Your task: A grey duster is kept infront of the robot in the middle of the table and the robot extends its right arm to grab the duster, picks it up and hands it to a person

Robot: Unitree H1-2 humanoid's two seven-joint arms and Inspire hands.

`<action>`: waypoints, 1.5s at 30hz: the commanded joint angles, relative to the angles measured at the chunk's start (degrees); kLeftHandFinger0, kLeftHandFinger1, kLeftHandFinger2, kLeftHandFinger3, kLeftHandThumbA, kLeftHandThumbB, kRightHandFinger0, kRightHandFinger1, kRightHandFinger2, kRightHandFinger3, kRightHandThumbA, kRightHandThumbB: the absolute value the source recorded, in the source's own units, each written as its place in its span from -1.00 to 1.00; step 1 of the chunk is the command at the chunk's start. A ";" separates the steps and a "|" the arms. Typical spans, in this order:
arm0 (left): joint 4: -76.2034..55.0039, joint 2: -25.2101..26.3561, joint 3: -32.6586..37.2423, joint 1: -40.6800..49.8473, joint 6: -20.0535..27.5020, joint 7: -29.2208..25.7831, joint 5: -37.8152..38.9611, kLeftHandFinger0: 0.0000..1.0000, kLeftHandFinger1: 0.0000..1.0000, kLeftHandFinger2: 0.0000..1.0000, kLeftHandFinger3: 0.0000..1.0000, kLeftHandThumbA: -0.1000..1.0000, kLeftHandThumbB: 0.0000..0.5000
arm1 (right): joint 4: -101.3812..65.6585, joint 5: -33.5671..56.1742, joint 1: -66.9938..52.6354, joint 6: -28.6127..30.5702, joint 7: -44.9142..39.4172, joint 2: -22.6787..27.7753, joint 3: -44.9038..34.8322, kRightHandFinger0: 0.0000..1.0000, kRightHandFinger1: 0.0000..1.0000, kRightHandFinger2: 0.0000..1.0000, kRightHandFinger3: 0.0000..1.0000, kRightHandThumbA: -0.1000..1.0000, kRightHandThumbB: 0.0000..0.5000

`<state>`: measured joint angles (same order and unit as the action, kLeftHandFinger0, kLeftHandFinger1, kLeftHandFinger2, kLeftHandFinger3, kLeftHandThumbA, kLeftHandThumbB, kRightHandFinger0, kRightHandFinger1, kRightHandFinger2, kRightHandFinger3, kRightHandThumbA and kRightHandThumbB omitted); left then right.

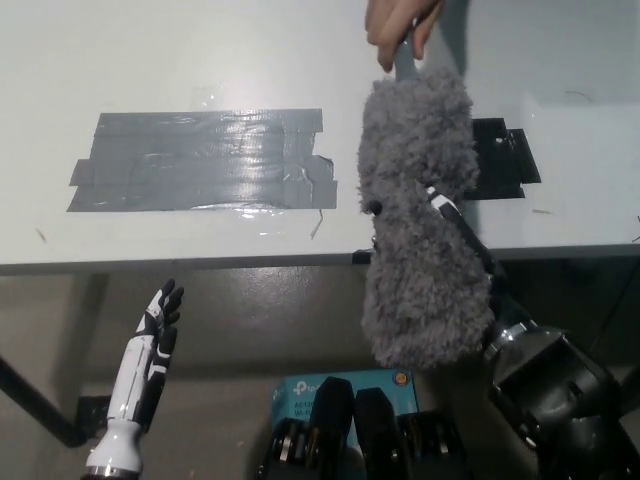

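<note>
1. Your right hand (pixel 455 235) is up over the near edge of the table (pixel 200 60), its black fingers wrapped into the fluffy head of the grey duster (pixel 415 220) and gripping it.
2. You can see the duster standing nearly upright in that hold, its fluff hanging below the table edge and hiding most of the hand behind it.
3. At the top, a person's hand (pixel 398 25) is closed around the duster's handle (pixel 404 65), so both hands are on it.
4. Your left hand (pixel 155 335) hangs low at the lower left, below the table, fingers spread and holding nothing.
5. Grey tape patch (pixel 200 160) lies flat on the table, well left of the duster.
</note>
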<state>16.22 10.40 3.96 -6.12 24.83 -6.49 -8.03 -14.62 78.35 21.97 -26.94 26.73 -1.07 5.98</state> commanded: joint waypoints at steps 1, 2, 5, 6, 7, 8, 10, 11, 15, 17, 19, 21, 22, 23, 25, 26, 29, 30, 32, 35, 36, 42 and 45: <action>-1.71 0.89 -0.76 -1.19 2.10 -0.18 -0.04 1.00 1.00 1.00 1.00 1.00 0.08 | -2.87 3.35 1.63 0.02 -5.68 3.02 3.58 0.85 1.00 1.00 1.00 0.11 0.09; -1.72 0.92 -0.76 -1.10 2.10 -0.27 -0.31 1.00 1.00 1.00 1.00 1.00 0.08 | -2.72 2.58 1.48 0.02 -8.34 3.78 4.25 1.00 1.00 1.00 1.00 0.25 0.22; -1.71 0.97 -0.66 -1.04 2.10 -0.24 -1.01 1.00 1.00 1.00 1.00 1.00 0.07 | -3.32 -0.87 0.53 0.02 -13.67 5.14 4.89 1.00 1.00 1.00 1.00 0.48 0.63; -1.76 0.97 -0.66 -1.02 2.10 -0.29 -1.02 1.00 1.00 1.00 1.00 1.00 0.04 | -3.60 -2.28 0.34 0.02 -14.28 5.50 4.91 1.00 1.00 1.00 1.00 0.51 0.75; -1.80 0.98 -0.66 -0.99 2.10 -0.32 -1.02 1.00 1.00 1.00 1.00 1.00 0.04 | -3.80 -3.32 0.21 0.02 -14.72 5.75 4.92 1.00 1.00 1.00 1.00 0.54 0.76; -1.82 0.96 -0.59 -1.04 2.10 -0.54 -1.27 1.00 1.00 1.00 1.00 1.00 0.02 | -4.45 -6.70 -0.25 0.13 -15.82 6.35 4.83 1.00 1.00 1.00 1.00 0.62 0.78; -1.76 0.78 -0.64 -1.08 2.10 -0.22 -0.97 1.00 1.00 1.00 1.00 1.00 0.04 | -5.34 -12.53 -1.14 2.01 -16.55 7.57 5.40 1.00 1.00 1.00 1.00 0.66 0.77; -1.74 0.77 -0.64 -1.11 2.10 -0.14 -0.88 1.00 1.00 1.00 1.00 1.00 0.04 | -5.58 -14.51 -1.40 2.70 -16.60 7.94 5.64 1.00 1.00 1.00 1.00 0.66 0.77; -1.43 1.01 -0.72 -1.44 2.10 -0.28 -0.85 1.00 1.00 1.00 1.00 1.00 0.05 | -7.83 -40.06 -3.96 10.40 -14.54 12.63 11.15 1.00 1.00 1.00 1.00 0.81 0.51; -1.29 1.14 -0.47 -1.43 2.10 -0.53 -1.04 1.00 1.00 1.00 1.00 1.00 0.04 | -8.71 -45.33 -6.01 12.95 -14.48 13.87 11.81 1.00 1.00 1.00 1.00 0.72 0.52; -1.20 1.12 -0.43 -1.34 2.10 -0.57 -1.04 1.00 1.00 1.00 1.00 1.00 0.05 | -9.07 -47.76 -6.95 13.83 -14.18 14.39 12.14 1.00 1.00 1.00 1.00 0.71 0.62; -1.14 0.95 -0.46 -1.17 2.10 -0.54 -1.04 1.00 1.00 1.00 1.00 1.00 0.06 | -8.91 -52.26 -8.74 15.67 -13.44 15.58 12.56 1.00 1.00 1.00 1.00 0.77 0.89; -0.87 0.84 -0.54 -1.13 2.10 -0.37 -0.76 1.00 1.00 1.00 1.00 1.00 0.07 | -8.55 -54.40 -9.85 16.63 -13.20 16.36 12.71 1.00 1.00 1.00 1.00 0.81 0.88; -0.76 0.87 -0.43 -1.01 2.10 -0.67 -0.97 1.00 1.00 1.00 1.00 1.00 0.04 | -8.27 -54.21 -11.15 16.64 -13.29 16.84 12.48 1.00 1.00 1.00 1.00 0.81 0.89; -0.68 0.90 -0.24 -0.81 2.10 -1.04 -1.20 1.00 1.00 1.00 1.00 1.00 0.04 | -7.93 -53.76 -12.56 16.40 -13.30 17.19 12.23 1.00 1.00 1.00 1.00 0.81 0.85; -0.66 0.85 -0.21 -0.76 2.10 -1.08 -1.19 1.00 1.00 1.00 1.00 1.00 0.04 | -7.64 -54.07 -12.92 16.48 -13.26 17.38 12.27 1.00 1.00 1.00 1.00 0.82 0.81; -0.63 0.59 -0.17 -0.21 2.10 -1.28 -1.18 1.00 1.00 1.00 1.00 1.00 0.05 | -4.97 -56.44 -14.49 17.97 -13.46 18.55 12.80 1.00 1.00 1.00 1.00 0.82 0.55; -0.63 0.55 -0.18 -0.09 2.10 -1.32 -1.16 1.00 1.00 1.00 1.00 1.00 0.05 | -4.47 -57.07 -14.64 18.30 -13.41 18.70 12.95 1.00 1.00 1.00 1.00 0.82 0.54; -0.64 0.41 -0.30 0.21 2.10 -1.48 -1.22 1.00 1.00 1.00 1.00 1.00 0.05 | -0.54 -62.15 -14.47 21.10 -12.40 19.73 14.18 1.00 1.00 1.00 1.00 0.90 0.48; -0.71 0.31 -0.10 0.67 2.10 -1.67 -1.12 1.00 1.00 1.00 1.00 1.00 0.04 | 3.47 -67.76 -14.47 23.28 -10.38 20.92 15.46 1.00 1.00 1.00 1.00 0.89 0.46; -0.69 0.29 -0.04 0.70 2.10 -1.72 -1.19 1.00 1.00 1.00 1.00 1.00 0.04 | 3.72 -68.07 -14.54 23.38 -10.25 20.99 15.48 1.00 1.00 1.00 1.00 0.88 0.47; -1.09 -0.05 -0.20 1.60 2.10 -1.48 -0.91 1.00 1.00 1.00 1.00 0.97 0.04 | 6.92 -70.95 -15.29 26.31 -9.77 20.67 15.74 1.00 1.00 1.00 1.00 0.80 0.38; -1.70 -0.16 -0.44 2.21 2.10 -0.88 -0.65 1.00 1.00 1.00 1.00 0.95 0.03 | 8.59 -74.20 -15.26 27.14 -8.65 20.76 16.43 1.00 1.00 1.00 1.00 0.82 0.36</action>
<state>16.65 10.33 3.65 -5.00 24.70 -6.48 -8.30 -9.49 35.69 6.61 -20.09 18.13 16.17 18.45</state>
